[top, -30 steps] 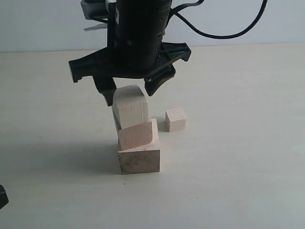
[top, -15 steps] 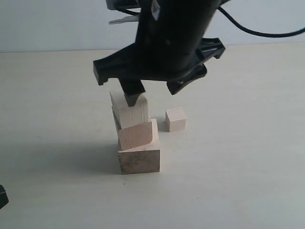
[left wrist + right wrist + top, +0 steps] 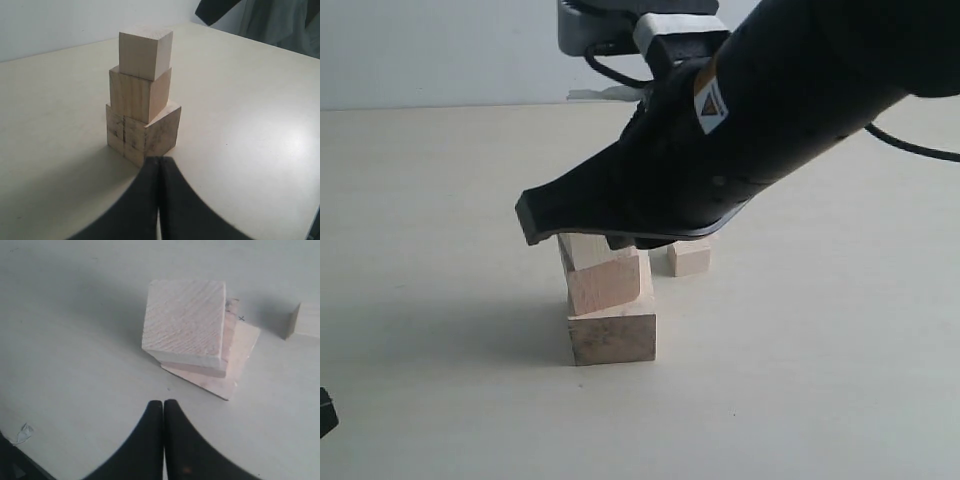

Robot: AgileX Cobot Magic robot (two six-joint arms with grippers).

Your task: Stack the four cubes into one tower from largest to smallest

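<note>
Three of the four cubes stand as a crooked tower: the largest cube [image 3: 142,132] lowest, the second cube [image 3: 140,95] on it, the third, paler cube [image 3: 145,52] highest. The smallest cube [image 3: 688,258] sits on the table just behind and right of the tower, also at the edge of the right wrist view [image 3: 305,320]. My right gripper [image 3: 163,404] is shut and empty, raised beside the tower; in the exterior view it [image 3: 527,228] covers most of the third cube [image 3: 582,250]. Well above the table, my left gripper [image 3: 159,161] faces the tower, shut and empty.
The pale table [image 3: 820,400] runs on all round the tower. A black cable [image 3: 920,148] trails from the right arm at the back right. A dark piece [image 3: 325,412] shows at the bottom left edge of the exterior view.
The right gripper went from open over the third cube to shut, and its arm swung forward across the tower. All the cubes stayed in place.
</note>
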